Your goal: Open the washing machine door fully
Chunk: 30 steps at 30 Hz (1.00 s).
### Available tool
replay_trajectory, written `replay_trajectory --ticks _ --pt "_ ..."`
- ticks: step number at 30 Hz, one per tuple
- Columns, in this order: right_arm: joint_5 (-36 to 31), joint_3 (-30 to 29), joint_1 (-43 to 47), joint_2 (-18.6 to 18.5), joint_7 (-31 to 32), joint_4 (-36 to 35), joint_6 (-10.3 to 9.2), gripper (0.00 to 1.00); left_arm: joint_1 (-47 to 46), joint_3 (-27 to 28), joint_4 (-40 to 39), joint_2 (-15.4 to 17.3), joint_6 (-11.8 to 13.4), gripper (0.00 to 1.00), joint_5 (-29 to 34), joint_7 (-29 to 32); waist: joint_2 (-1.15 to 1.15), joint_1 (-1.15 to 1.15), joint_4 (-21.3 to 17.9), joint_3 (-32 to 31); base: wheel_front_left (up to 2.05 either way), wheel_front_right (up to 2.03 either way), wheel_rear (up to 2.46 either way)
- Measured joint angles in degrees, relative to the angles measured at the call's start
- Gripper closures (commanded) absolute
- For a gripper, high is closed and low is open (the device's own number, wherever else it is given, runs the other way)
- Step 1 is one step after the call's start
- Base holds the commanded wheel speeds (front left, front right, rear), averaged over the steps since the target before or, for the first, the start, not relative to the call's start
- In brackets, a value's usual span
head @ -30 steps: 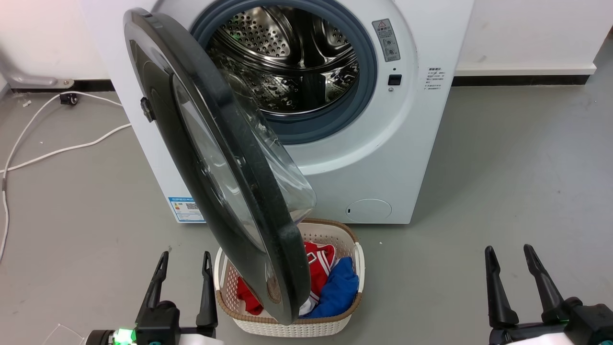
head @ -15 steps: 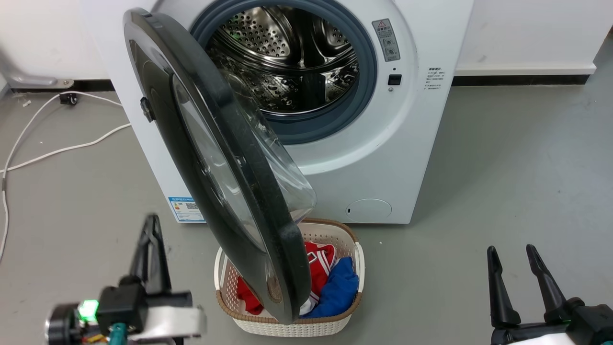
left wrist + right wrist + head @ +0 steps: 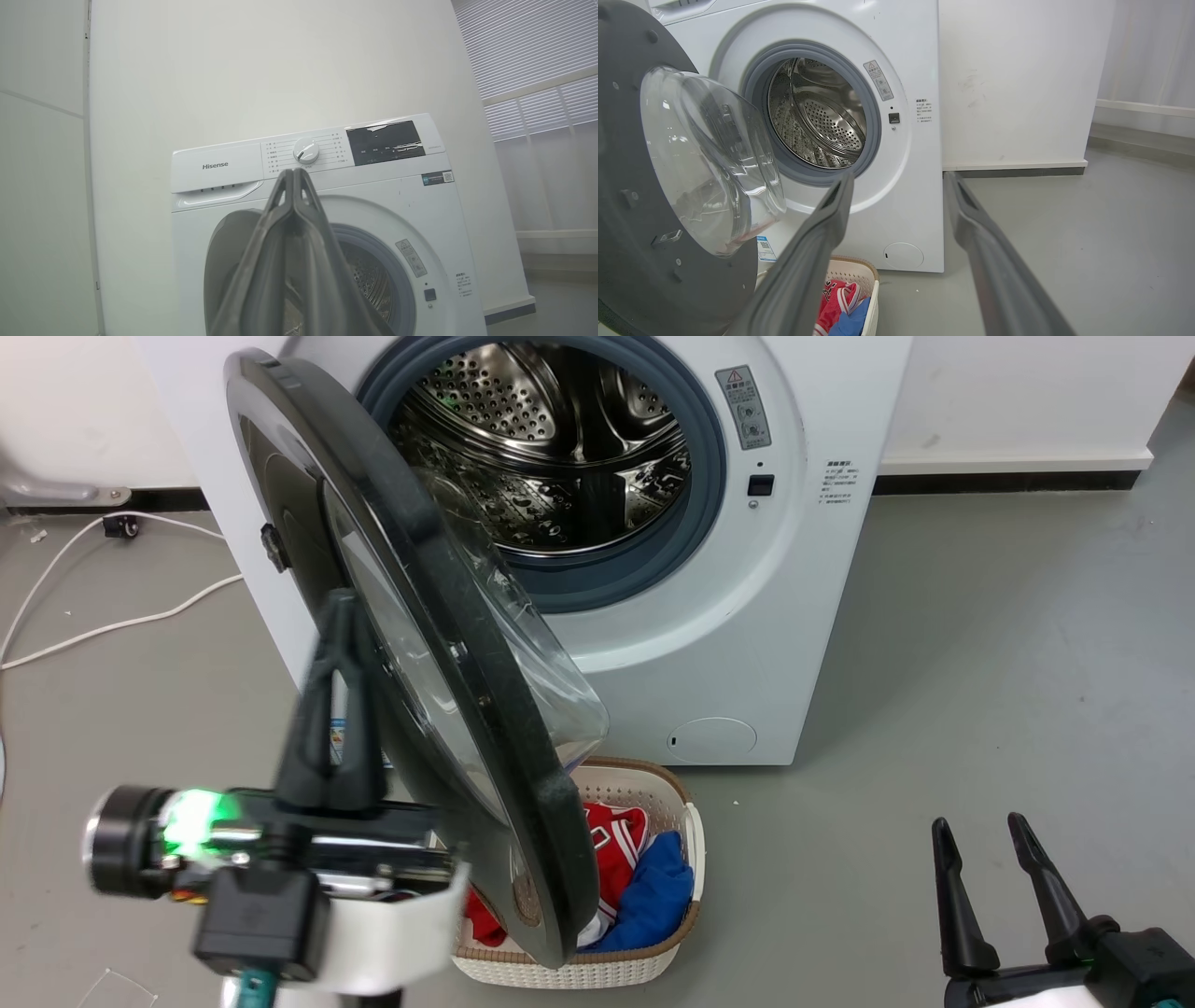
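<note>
1. Our left gripper (image 3: pixel 338 609) is raised with its fingers pressed together and holds nothing. Our right gripper (image 3: pixel 977 826) sits low, fingers apart and empty.
2. Between the two grippers, a basket (image 3: pixel 579 971) of clothes sits on the floor under the door's lower rim.
3. The door (image 3: pixel 448 644) stands about half open, just right of the left gripper. We cannot tell whether they touch.
4. The left gripper is on the door's outer side, so a push from there would likely swing it shut. Hooking the glossy rim with closed fingers could slip.
5. Beyond both grippers, the washing machine (image 3: pixel 794 569) shows its drum (image 3: pixel 560 439).
</note>
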Motion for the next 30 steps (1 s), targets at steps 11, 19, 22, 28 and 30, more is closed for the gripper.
replay_trajectory --ticks 11,19,22,28,30 --pt "-0.1 0.3 -0.1 0.0 0.0 -0.4 0.0 0.0 -4.3 -16.5 -0.5 -1.5 -3.9 1.0 1.0 0.0 0.0 0.0 -0.5 0.1 0.0 0.0 0.0" --pt "-0.4 0.4 -0.3 0.0 0.0 -0.5 0.0 0.0 -5.1 -26.8 2.6 -2.4 -5.8 1.0 0.5 0.0 0.0 0.0 -0.6 0.4 0.0 0.0 0.0" --pt "-0.4 0.4 -0.5 0.0 0.0 -0.5 0.0 0.0 -5.1 -29.8 4.0 -2.5 -6.3 1.0 0.5 0.0 0.0 0.0 -0.5 0.5 0.0 0.0 0.0" --pt "-0.5 0.5 -0.5 0.0 0.0 -0.5 0.0 0.0 -5.0 -33.7 7.8 -2.5 -6.4 1.0 -0.1 0.0 0.0 0.0 -0.2 0.7 0.0 0.0 0.0" --pt "-0.5 0.7 -0.5 0.0 0.0 -0.5 0.0 0.0 -4.7 -34.5 9.3 -2.4 -6.4 1.0 -0.6 0.0 0.0 0.0 -0.1 0.8 0.0 0.0 0.0"
